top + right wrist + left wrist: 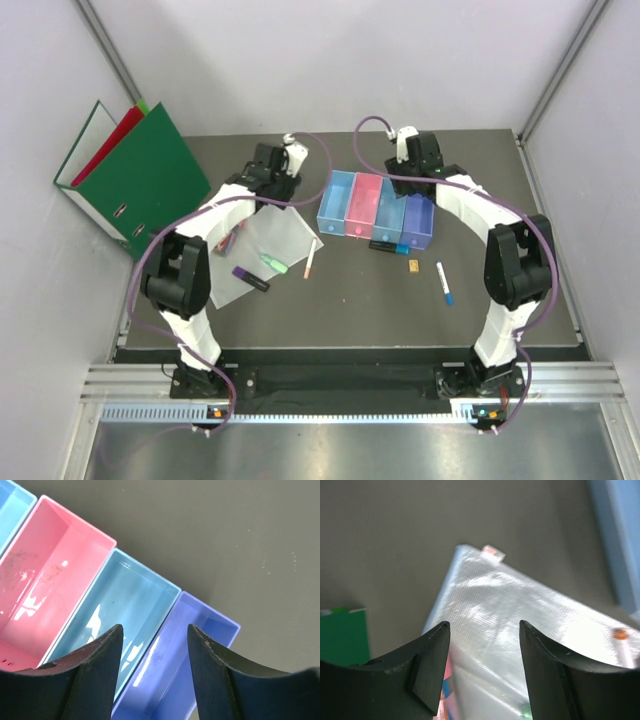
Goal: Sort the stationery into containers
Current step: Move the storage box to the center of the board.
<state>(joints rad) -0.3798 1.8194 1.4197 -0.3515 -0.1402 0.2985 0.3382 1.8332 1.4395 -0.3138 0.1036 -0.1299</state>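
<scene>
Top external view shows the containers [378,208] on the bench [350,305], a green highlighter [272,263] on the clear sleeve [288,236] to their left, a purple marker [250,278] at its near edge, and a blue-capped pen [443,283] and tan block [412,264] in front. The left gripper [482,630] hovers over the sleeve and the right gripper [154,632] over the blue and purple bins, both parted and holding nothing.

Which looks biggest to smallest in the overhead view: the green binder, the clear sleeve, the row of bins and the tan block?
1. green binder
2. clear sleeve and row of bins: these look about alike, so I won't rank them
3. tan block, by far the smallest
</scene>
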